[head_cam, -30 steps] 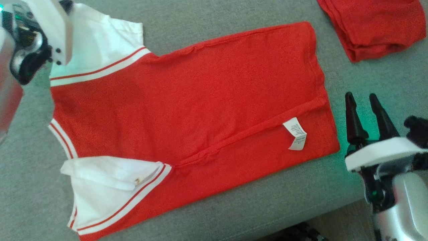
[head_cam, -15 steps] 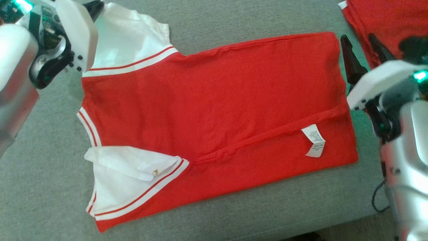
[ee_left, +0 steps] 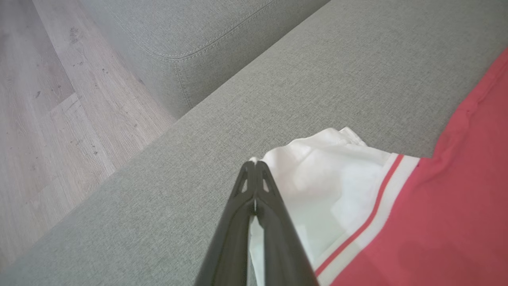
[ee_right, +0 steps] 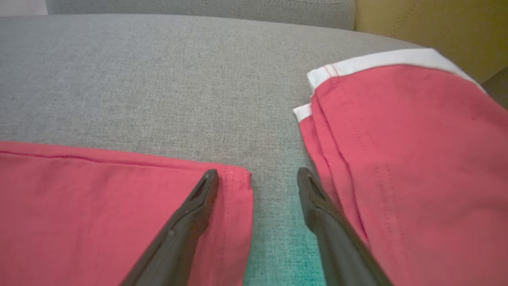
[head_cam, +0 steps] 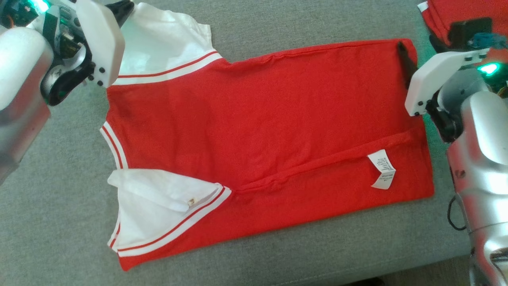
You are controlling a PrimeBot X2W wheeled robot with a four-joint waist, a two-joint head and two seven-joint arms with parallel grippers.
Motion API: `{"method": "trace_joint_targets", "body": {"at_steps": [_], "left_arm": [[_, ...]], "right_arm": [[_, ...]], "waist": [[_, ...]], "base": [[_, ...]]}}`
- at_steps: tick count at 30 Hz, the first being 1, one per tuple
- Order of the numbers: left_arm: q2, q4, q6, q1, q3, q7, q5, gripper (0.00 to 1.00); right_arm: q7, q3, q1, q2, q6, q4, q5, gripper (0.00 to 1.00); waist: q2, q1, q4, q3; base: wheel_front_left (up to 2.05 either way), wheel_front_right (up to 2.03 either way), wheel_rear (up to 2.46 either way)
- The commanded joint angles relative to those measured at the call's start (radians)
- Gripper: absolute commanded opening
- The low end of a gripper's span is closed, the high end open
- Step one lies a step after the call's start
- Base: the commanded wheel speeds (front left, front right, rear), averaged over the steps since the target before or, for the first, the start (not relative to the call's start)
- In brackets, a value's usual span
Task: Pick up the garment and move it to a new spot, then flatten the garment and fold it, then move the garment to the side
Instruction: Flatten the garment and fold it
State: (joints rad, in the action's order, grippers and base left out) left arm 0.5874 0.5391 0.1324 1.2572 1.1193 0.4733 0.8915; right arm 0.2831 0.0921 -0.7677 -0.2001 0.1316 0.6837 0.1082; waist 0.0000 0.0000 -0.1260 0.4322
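The garment [head_cam: 258, 127] is a red shirt with white, red-striped sleeves, spread flat on the grey sofa cushion [head_cam: 278, 24]. My left gripper [head_cam: 123, 7] is at the far left sleeve. In the left wrist view its fingers [ee_left: 254, 198] are shut on the white sleeve's edge [ee_left: 317, 178], and a sliver of white cloth shows between them. My right gripper [head_cam: 416, 49] is open at the far hem corner. In the right wrist view one finger [ee_right: 198, 202] lies over the red corner [ee_right: 99, 206], and the other finger is beside a second folded red garment [ee_right: 416, 159].
The folded red garment [head_cam: 440, 16] with white trim lies at the far right, close to the hem corner. A white label [head_cam: 383, 169] sticks up near the near hem. Wooden floor [ee_left: 47, 99] lies beyond the cushion's end. The sofa's front edge runs along the bottom right.
The head camera has shifted. My open right gripper has gone from beside the near hem corner up to the far hem corner. The left gripper stays shut at the sleeve.
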Motion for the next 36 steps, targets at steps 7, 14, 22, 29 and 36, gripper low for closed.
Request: {"method": "trace_joint_targets", "body": {"at_steps": [7, 14, 22, 29, 36], "left_arm": [[0.043, -0.005, -0.002, 0.079, -0.007, -0.016, 0.027, 0.0], [0.039, 0.005, -0.002, 0.088, 0.019, -0.023, 0.041, 0.0], [0.032, 0.017, -0.002, 0.097, 0.045, -0.03, 0.06, 0.0], [0.033, 0.018, -0.002, 0.109, 0.062, -0.065, 0.055, 0.0], [0.032, 0.056, -0.008, 0.153, 0.054, -0.252, -0.033, 0.0]], "right_arm": [[0.007, 0.073, -0.075, -0.001, -0.001, 0.071, -0.011, 0.95], [0.043, 0.133, -0.129, -0.016, -0.001, 0.138, -0.042, 0.97], [0.076, 0.186, -0.163, -0.014, -0.001, 0.176, -0.039, 0.04], [0.062, 0.196, -0.173, -0.019, -0.001, 0.179, -0.026, 0.0], [-0.078, 0.121, -0.203, -0.021, -0.001, 0.152, -0.031, 0.0]], "waist": [[0.0, 0.0, 0.001, -0.001], [0.0, 0.0, 0.006, 0.001], [0.0, 0.0, 0.012, -0.002], [0.0, 0.0, 0.016, -0.002], [0.0, 0.0, 0.024, 0.0]], "base": [[0.0, 0.0, 0.0], [0.0, 0.0, 0.0], [0.0, 0.0, 0.0], [0.0, 0.0, 0.0], [0.0, 0.0, 0.0]]}}
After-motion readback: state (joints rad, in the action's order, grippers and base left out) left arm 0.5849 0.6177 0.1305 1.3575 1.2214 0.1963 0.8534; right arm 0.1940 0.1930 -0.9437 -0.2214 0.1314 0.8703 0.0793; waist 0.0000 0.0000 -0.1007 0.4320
